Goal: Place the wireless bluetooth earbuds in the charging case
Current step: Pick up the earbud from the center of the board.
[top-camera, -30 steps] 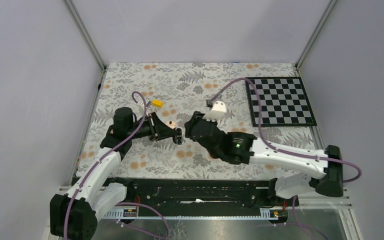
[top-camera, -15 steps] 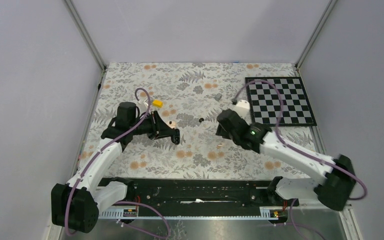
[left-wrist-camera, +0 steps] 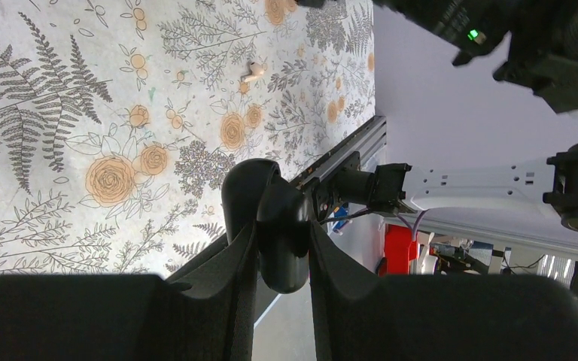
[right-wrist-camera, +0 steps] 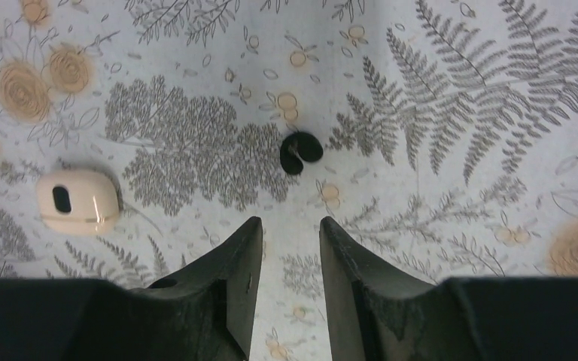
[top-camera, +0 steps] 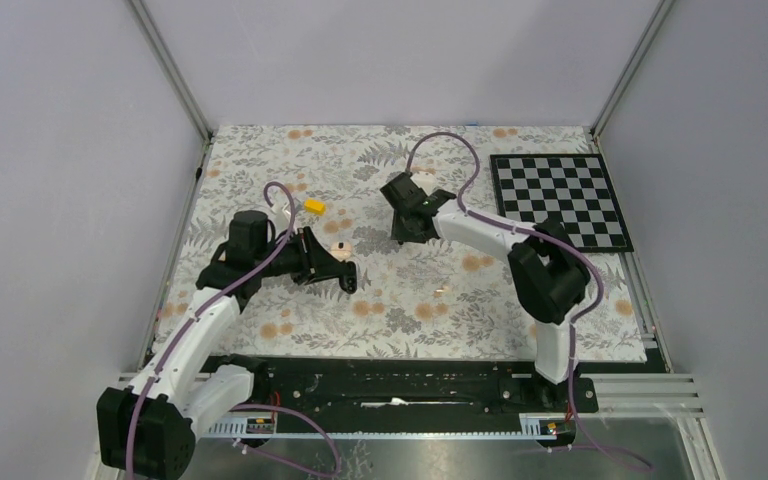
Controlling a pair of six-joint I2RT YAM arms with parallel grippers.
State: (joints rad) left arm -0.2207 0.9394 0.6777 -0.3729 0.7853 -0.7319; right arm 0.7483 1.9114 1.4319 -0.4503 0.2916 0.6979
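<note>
My left gripper (top-camera: 345, 272) is shut on the black oval charging case (left-wrist-camera: 278, 233), which is pinched between its fingers and held above the flowered cloth left of centre. One tiny black earbud (right-wrist-camera: 299, 152) lies on the cloth just ahead of my right gripper (right-wrist-camera: 286, 226), which is open and empty, with the nub in line with the gap between its fingers. In the top view my right gripper (top-camera: 401, 232) points down at the middle of the table, and the earbud is hidden under it. No second black earbud shows.
A cream oval pod (right-wrist-camera: 77, 200) lies left of the right gripper. A small cream earbud (left-wrist-camera: 253, 73) lies on the cloth. A yellow block (top-camera: 313, 206) sits behind the left arm. A chessboard (top-camera: 560, 200) lies at the back right.
My right arm has left the spot next to the left gripper, swung right, then back and left over the black earbud. The left gripper keeps the case and has barely moved.
</note>
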